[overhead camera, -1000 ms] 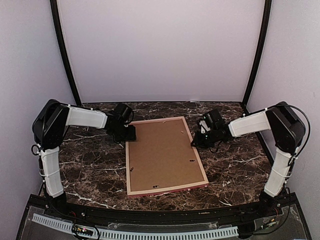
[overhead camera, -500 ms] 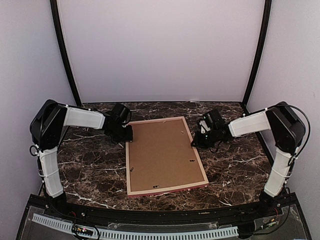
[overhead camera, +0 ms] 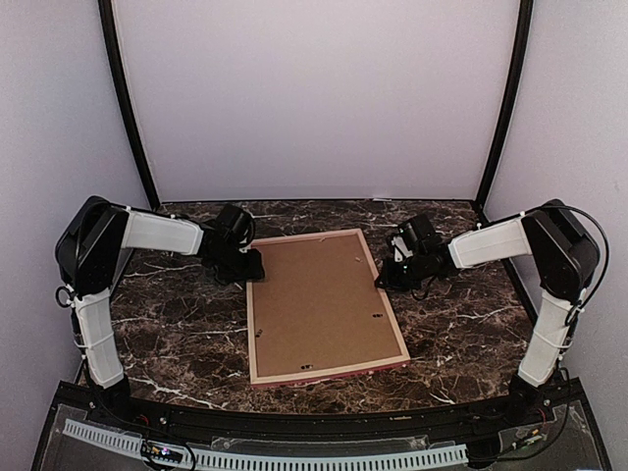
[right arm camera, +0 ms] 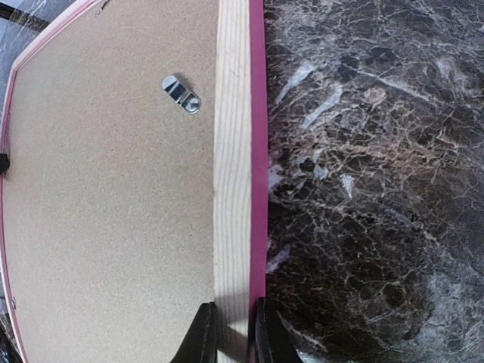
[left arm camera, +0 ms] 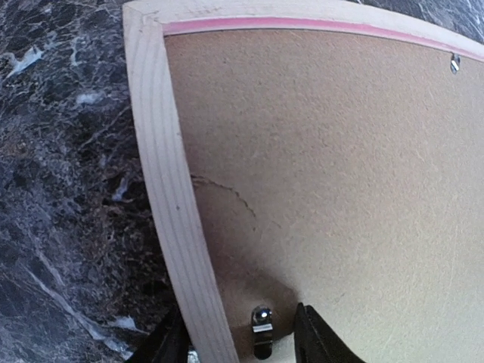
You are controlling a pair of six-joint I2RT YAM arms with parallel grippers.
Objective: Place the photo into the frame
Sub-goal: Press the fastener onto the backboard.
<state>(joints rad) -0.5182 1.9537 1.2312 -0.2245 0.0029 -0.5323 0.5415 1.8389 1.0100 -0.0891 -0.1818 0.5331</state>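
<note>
Dark marble with white veins covers the table (overhead camera: 177, 324), and pale lilac walls (overhead camera: 314, 98) close it on three sides. Between the two claws lies the frame (overhead camera: 329, 372), flat on the marble with its back turned up. Its thin rails are of light wood with a pink outer edge. A brown cardboard backing board (overhead camera: 319, 304) fills the frame inside the rails.

The left arm (overhead camera: 162, 233) and the right arm (overhead camera: 491, 242), both white and black, bend inward and low toward the far end of the frame. The left claw (overhead camera: 250, 263) is at the far left corner of the frame. In its wrist view its two fingers (left arm camera: 314, 336) stand apart. One is on the outer side of the wooden rail and the other is on the backing board, so the rail lies between them. The right claw (overhead camera: 388, 270) is at the right long rail, near the far right corner. In its wrist view the two fingers (right arm camera: 203, 333) are pressed on both sides of this rail, so the claw is clamped on the frame.

A small metal turn clip (left arm camera: 262, 327) sits between the left fingers, just inside the rail. A second metal clip (right arm camera: 181, 94) lies on the board ahead of the right claw, near the rail it holds.
</note>
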